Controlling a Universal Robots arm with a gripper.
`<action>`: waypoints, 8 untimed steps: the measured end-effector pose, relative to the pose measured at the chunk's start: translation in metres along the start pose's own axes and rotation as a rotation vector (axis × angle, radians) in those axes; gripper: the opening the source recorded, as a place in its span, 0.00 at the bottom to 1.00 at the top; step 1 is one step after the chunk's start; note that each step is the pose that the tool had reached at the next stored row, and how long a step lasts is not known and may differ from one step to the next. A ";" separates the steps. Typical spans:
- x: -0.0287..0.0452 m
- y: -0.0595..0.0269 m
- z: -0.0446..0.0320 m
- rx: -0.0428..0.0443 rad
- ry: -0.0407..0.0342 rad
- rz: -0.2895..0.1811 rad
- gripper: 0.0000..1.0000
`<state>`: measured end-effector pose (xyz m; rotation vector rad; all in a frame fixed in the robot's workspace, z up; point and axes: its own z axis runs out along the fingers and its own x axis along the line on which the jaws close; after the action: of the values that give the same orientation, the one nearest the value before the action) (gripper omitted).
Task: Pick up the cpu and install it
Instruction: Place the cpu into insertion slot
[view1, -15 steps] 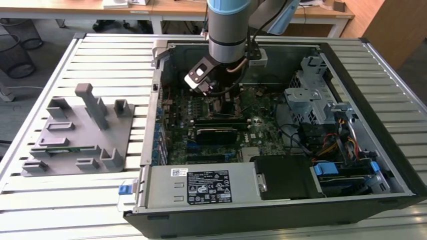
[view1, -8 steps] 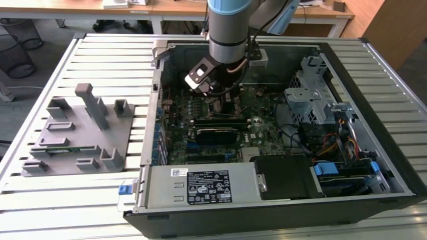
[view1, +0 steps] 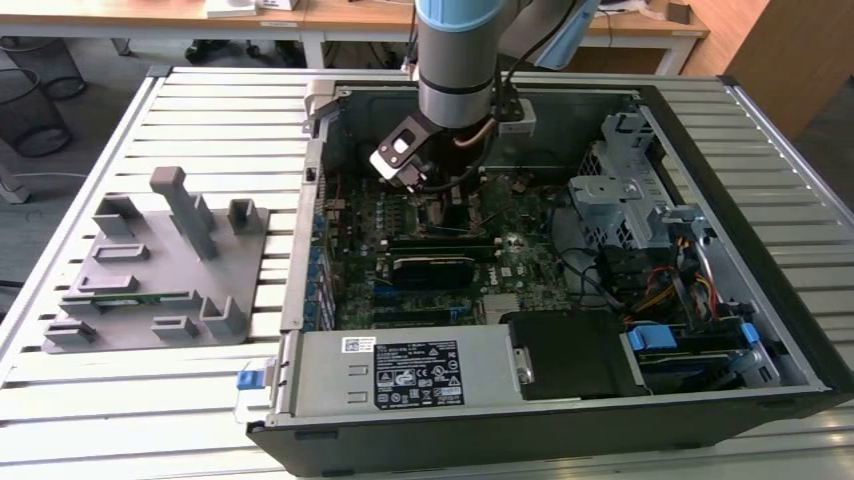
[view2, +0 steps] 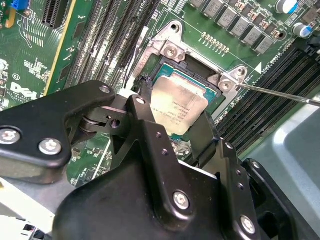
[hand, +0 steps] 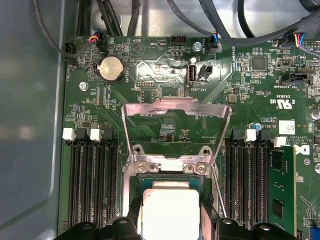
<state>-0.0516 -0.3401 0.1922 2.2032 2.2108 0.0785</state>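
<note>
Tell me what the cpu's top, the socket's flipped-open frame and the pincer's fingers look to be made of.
cpu: a metal lid, pale silver with a dull brushed sheen. Flipped-open frame: probably bare steel, bright and reflective, with bent edges. Fingers of the pincer: matte black pieces joined by silver screws. They could be coated metal or hard plastic; the look leaves that open.

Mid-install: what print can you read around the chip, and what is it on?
Nothing is legible enough to quote.
cpu lid: faint grey lines, too small to read.
Motherboard: white lettering, too small to read surely.
Power supply sticker: dense print, unreadable.
</note>
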 end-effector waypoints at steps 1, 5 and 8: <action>0.0000 0.0000 0.0000 0.0000 -0.0001 0.000 0.54; 0.0000 0.0000 0.0002 0.0000 0.0001 0.000 0.54; 0.0000 0.0000 0.0003 -0.0001 0.0002 0.000 0.54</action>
<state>-0.0516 -0.3400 0.1919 2.2033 2.2108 0.0788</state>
